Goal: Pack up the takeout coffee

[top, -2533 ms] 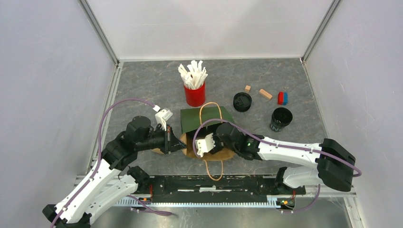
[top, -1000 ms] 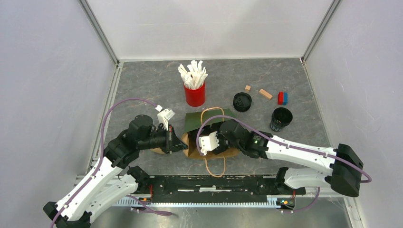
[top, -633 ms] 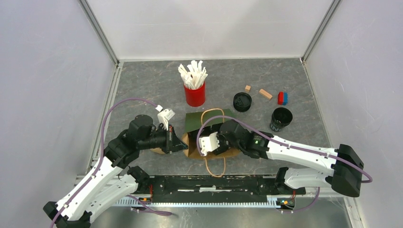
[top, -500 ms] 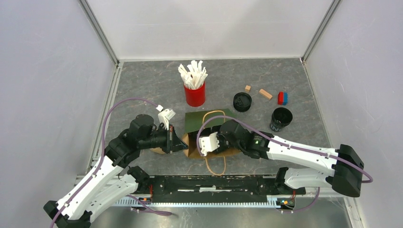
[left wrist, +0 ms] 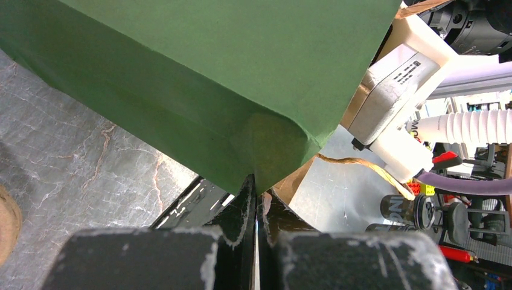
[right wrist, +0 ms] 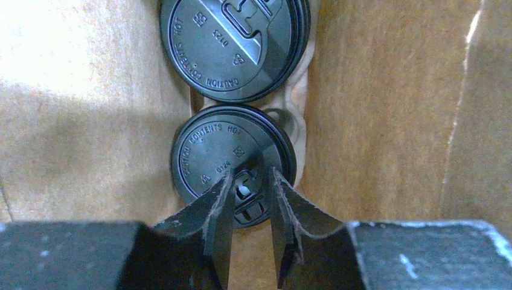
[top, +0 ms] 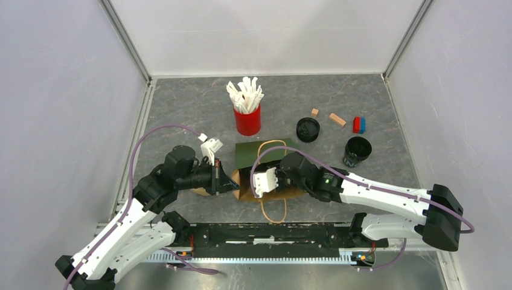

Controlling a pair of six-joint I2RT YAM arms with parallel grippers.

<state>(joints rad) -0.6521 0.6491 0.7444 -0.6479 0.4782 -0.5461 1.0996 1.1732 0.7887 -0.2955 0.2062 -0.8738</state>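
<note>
Pinching the green bag [left wrist: 211, 78] by its rim, my pressed-together left end effector [left wrist: 257, 192] likely props its mouth open. Inside, my right end effector [right wrist: 250, 205] stands narrowly spread; the lidded takeout coffee [right wrist: 211, 151] lies just ahead, a 2nd lidded cup [right wrist: 232, 42] beyond.

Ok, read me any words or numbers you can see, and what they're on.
"CAUTION CONTENTS HOT": upper black lid in the green paper bag.
"CONTENTS HOT": lower black lid, rest behind the right gripper.
Digits on both lids: upper starts "012", lower "0124".
White lettering on the black cup: blurred.
</note>
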